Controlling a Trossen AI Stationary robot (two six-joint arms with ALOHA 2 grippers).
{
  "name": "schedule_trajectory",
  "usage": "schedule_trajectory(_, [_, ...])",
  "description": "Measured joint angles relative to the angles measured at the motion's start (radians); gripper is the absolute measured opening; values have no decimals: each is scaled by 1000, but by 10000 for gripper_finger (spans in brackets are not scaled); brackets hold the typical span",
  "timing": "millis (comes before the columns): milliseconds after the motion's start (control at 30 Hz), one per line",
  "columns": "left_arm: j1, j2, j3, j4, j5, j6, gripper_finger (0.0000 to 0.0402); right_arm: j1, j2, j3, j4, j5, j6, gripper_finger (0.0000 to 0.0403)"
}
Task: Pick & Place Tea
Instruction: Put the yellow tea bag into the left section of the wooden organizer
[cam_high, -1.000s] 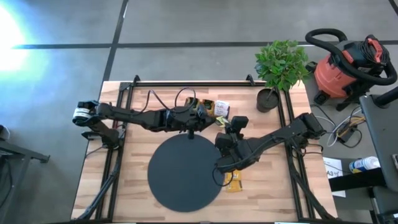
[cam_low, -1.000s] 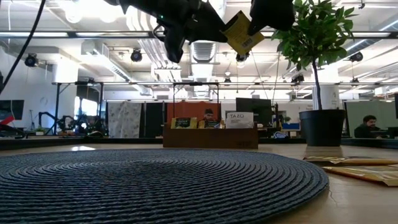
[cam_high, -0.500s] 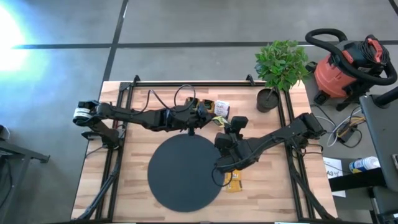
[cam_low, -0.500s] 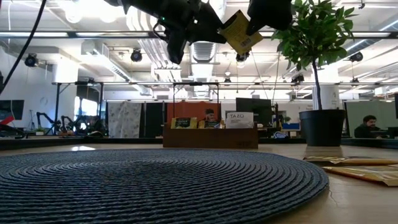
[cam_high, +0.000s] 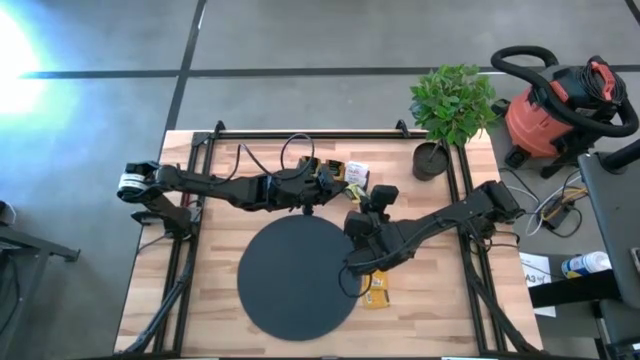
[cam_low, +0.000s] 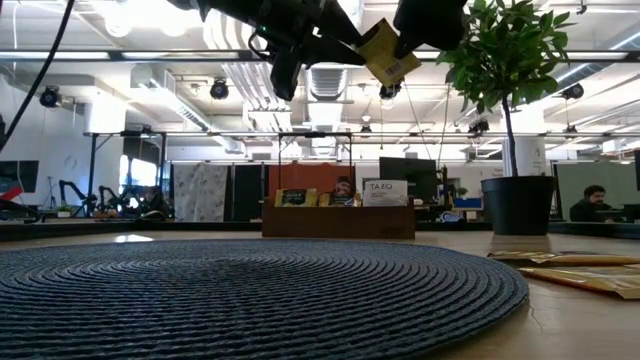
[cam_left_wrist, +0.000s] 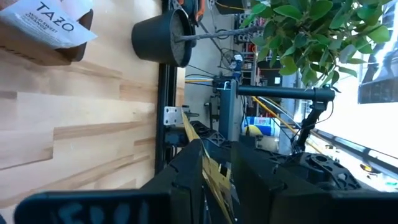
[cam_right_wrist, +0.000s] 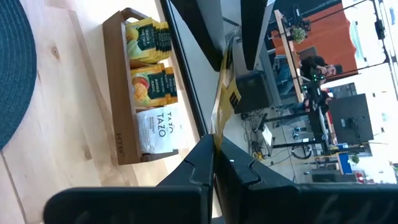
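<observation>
Left gripper (cam_high: 322, 183) sits high above the counter (cam_high: 220, 250), just in front of the wooden tray (cam_right_wrist: 119, 93) — its fingers (cam_left_wrist: 186, 180) are narrowed around a yellow tea sachet (cam_low: 388, 52) seen edge-on but not yet closed on it, well off the surface. In the low view that sachet hangs tilted near the top, above the far edge of the black disc (cam_high: 297, 278). Right gripper (cam_high: 352, 268) is lower, over the disc's right rim, fingers (cam_right_wrist: 205, 155) pressed fully together; they pinch the yellow sachet — the same one the left fingers have yet to close on. The tray stands at the back of the counter with 3 groups of sachets upright in it: yellow with dark-green mark (cam_right_wrist: 148, 34), orange-red (cam_right_wrist: 152, 84), white TAZO ones (cam_right_wrist: 155, 127). 2 more yellow sachets (cam_high: 376, 290) lie flat on the counter just right of the disc, near the right gripper. Potted plant (cam_high: 450, 105) at the back right corner. Red shop vacuum (cam_high: 560, 105) on the floor beyond the counter. People seated far back in the room (cam_low: 594, 200)
</observation>
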Motion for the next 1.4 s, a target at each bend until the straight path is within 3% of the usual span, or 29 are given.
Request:
schedule_trajectory(533, [-1,35,-2,13,18,36,76,-8,0,0,32,0,0,8])
schedule_trajectory(800, [0,36,-2,17,27,72,7,-8,0,0,49,-1,0,9])
schedule_trajectory(1233, [1,37,-2,11,33,136,1,8,-1,0,69,-6,34,9])
schedule_trajectory(1400, [17,37,-2,-3,30,146,1,42,-8,0,72,-6,68,37])
